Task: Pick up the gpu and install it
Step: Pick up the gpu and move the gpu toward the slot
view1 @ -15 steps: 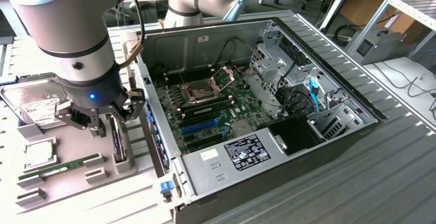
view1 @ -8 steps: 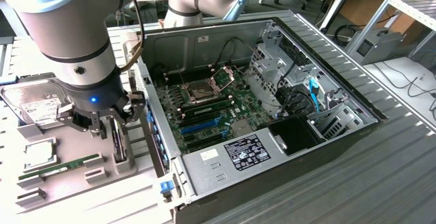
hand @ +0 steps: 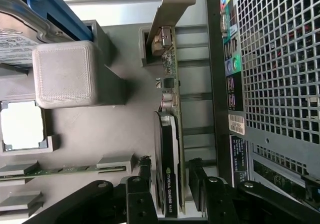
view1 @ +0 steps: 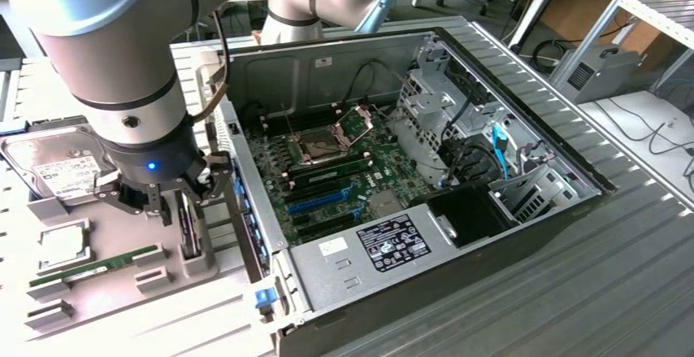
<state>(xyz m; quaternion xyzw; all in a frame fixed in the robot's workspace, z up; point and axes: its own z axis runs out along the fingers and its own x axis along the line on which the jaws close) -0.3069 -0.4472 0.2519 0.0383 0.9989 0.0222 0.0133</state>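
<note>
The gpu (hand: 169,144) stands on edge in a grey holder (view1: 211,269) on the worktop, just beside the computer case (view1: 325,269), with its long axis running along the case wall. The claw (hand: 170,191) hangs directly over it, jaws wide apart. One finger sits off each flat face, gripping nothing.

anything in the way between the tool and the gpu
Nothing visible. The tool has its open fingers on either side of the gpu, which stands on edge in its gray holder beside the computer case, with a bare gap on each side.
</note>
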